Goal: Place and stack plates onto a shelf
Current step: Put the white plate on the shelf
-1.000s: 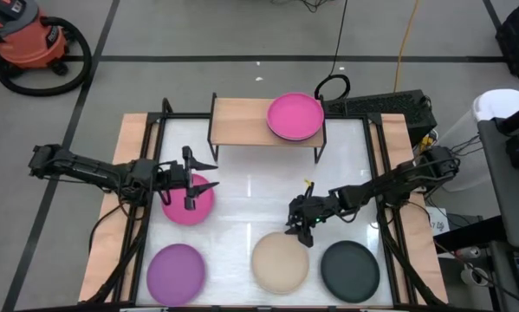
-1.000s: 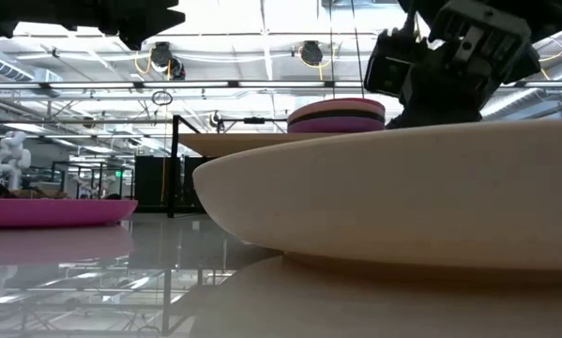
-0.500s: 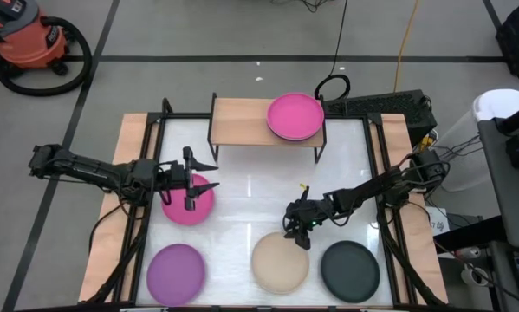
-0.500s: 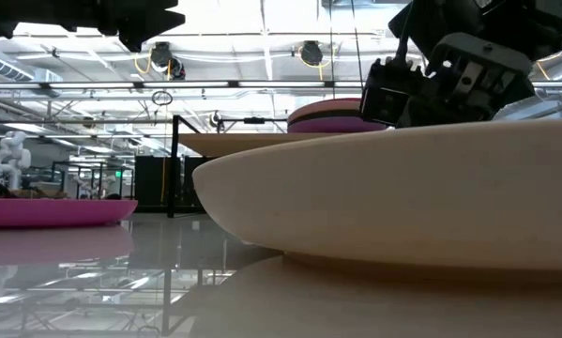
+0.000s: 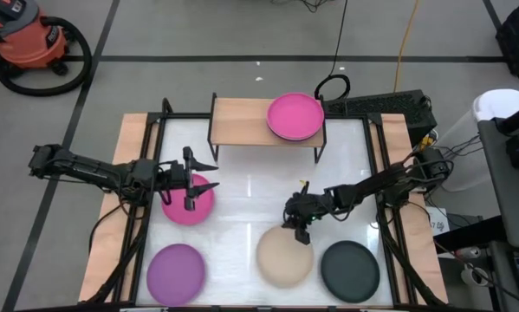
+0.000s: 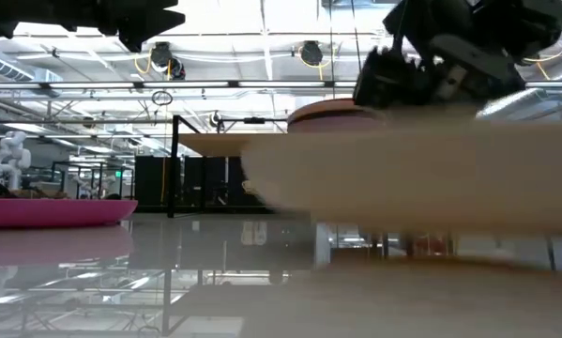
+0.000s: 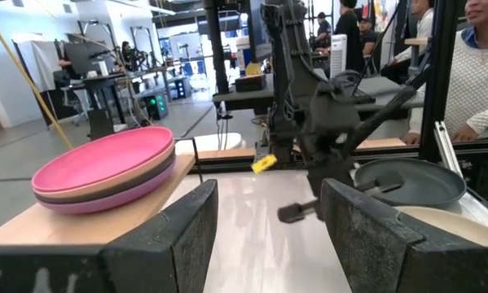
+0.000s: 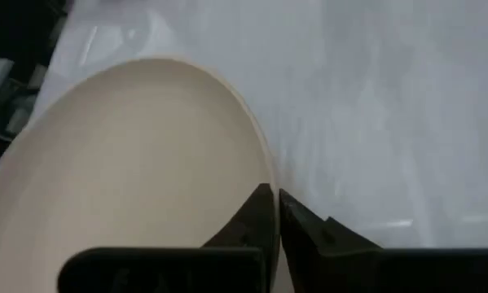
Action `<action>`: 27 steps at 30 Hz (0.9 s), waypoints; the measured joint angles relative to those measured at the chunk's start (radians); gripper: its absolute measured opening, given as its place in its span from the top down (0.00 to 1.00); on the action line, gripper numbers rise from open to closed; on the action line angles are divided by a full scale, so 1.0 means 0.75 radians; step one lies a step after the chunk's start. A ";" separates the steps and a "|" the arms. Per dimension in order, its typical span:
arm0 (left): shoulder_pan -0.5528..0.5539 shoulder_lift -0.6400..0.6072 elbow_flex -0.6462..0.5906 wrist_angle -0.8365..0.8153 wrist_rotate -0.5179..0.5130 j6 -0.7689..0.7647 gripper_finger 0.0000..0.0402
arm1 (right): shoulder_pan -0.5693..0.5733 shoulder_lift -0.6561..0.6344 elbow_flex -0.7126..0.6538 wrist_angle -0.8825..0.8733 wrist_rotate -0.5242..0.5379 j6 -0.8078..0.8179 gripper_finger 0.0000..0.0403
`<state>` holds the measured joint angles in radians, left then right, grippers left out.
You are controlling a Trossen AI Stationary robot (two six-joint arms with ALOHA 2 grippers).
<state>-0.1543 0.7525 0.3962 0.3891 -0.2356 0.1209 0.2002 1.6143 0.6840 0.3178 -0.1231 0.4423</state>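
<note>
A beige plate [image 5: 285,260] sits at the table's near middle, with my right gripper [image 5: 299,225] shut on its far rim. In the low view the beige plate [image 6: 421,178] shows blurred and raised above the tabletop. My left gripper [image 5: 191,180] hangs open above a magenta plate [image 5: 188,201] that lies flat on the table at the left. The shelf [image 5: 242,121] stands at the far edge on its black legs. A stack of plates [image 5: 295,116], magenta on top, rests on its right half. A purple plate [image 5: 176,270] and a dark grey plate [image 5: 349,270] lie flat near the front edge. My right gripper pinches the beige plate's far rim [image 8: 264,175] between its two fingers [image 8: 256,216], one above the rim and one below. The fingers come slanting down from the far right side. In the low view the plate stands clear of the table, roughly level.
The shelf's left half [image 5: 233,120] is bare wood. White tabletop [image 5: 250,195] lies open between the shelf and the front row of plates. Wooden side rails [image 5: 125,208] border the table. People stand in the room beyond it.
My right gripper has shut on the beige plate's far rim. The plate has come up off the table and shifted slightly toward the table's right.
</note>
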 joint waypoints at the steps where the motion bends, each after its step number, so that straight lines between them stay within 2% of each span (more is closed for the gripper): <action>1: 0.000 0.000 0.000 0.002 0.000 -0.007 0.44 | -0.009 -0.025 0.005 -0.007 0.028 -0.017 0.99; 8: -0.019 -0.002 0.000 0.009 0.000 -0.070 0.44 | -0.130 -0.251 0.156 -0.011 0.197 -0.199 1.00; 14: -0.078 -0.028 0.000 0.003 -0.034 -0.120 0.44 | -0.339 -0.361 0.362 -0.030 0.372 -0.368 1.00; 19: -0.177 -0.089 0.001 0.001 -0.156 -0.053 0.44 | -0.577 -0.306 0.577 -0.047 0.370 -0.443 1.00; 23: -0.237 -0.109 0.003 0.006 -0.233 -0.013 0.44 | -0.767 -0.188 0.715 -0.041 0.264 -0.410 1.00; 27: -0.253 -0.106 0.003 0.006 -0.247 0.016 0.44 | -0.910 -0.036 0.811 0.030 0.172 -0.334 1.00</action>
<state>-0.3443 0.6727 0.3981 0.3935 -0.4205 0.1330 -0.4826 1.5872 1.2923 0.3405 0.0057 0.1919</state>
